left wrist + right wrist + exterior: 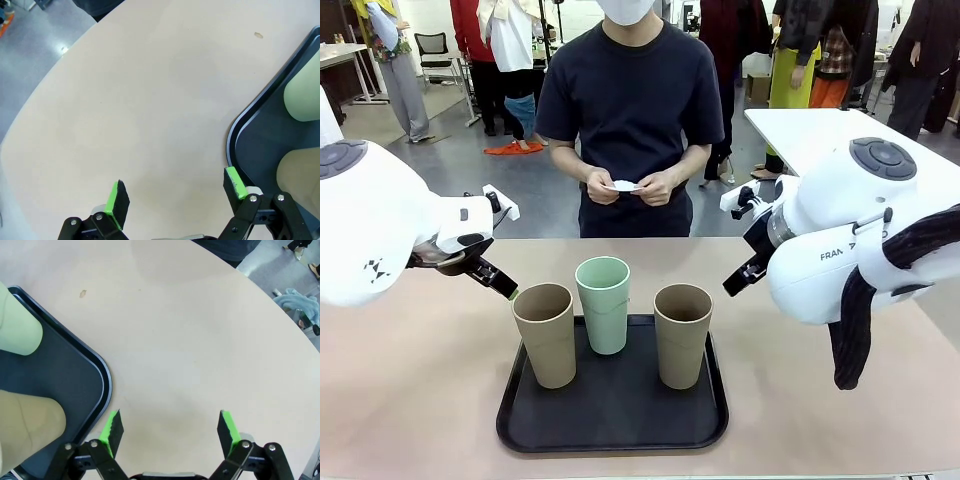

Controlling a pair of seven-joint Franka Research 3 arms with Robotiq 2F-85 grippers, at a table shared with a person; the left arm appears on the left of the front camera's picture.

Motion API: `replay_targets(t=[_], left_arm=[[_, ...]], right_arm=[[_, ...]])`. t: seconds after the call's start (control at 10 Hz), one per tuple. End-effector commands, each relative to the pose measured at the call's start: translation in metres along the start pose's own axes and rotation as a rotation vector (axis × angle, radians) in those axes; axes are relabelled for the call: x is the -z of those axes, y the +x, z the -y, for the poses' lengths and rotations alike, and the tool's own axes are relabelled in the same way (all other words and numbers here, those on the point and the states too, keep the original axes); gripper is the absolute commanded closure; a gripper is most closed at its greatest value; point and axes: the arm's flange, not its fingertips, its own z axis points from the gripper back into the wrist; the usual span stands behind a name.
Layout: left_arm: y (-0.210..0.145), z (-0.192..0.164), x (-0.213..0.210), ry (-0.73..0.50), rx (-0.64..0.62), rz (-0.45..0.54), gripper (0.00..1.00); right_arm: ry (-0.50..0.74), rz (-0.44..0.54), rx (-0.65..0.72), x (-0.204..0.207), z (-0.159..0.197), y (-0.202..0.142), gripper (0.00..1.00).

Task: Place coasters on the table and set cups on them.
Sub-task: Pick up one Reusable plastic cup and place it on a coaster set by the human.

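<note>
Three cups stand upright on a black tray point(611, 441) on the beige table point(415, 385): a tan cup point(545, 337) on the left, a mint green cup point(604, 304) in the middle and farther back, and another tan cup point(682, 335) on the right. The person across the table holds white coasters point(625, 186) in both hands at waist height. My left gripper point(498, 279) hangs open just left of the tray, over bare table point(125, 100), with nothing between its fingers. On the tray's right, my right gripper point(743, 275) is open and empty too.
In the left wrist view the tray's corner point(250, 135) lies beside the open left gripper point(176, 192), with the mint cup point(303, 97) beyond. The right wrist view shows the tray's edge point(102, 375) left of the right gripper point(170, 427). A white table point(800, 125) stands at the back right.
</note>
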Motion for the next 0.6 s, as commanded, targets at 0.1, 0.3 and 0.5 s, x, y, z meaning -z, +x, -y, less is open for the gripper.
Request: replay_targets(t=[0.1,0.3,0.5], left_arm=[[0.020,0.015,-0.051,0.059,0.038,-0.022,0.00],[0.024,0.027,-0.086,0.102,0.071,-0.008,0.00],[0.023,0.030,-0.138,0.138,0.091,0.021,0.00]], right_arm=[[-0.027,-0.010,0.023,-0.052,-0.003,0.009,0.00],[-0.055,0.007,0.014,-0.095,-0.007,0.014,0.00],[-0.086,0.006,-0.009,-0.137,-0.015,0.015,0.00]])
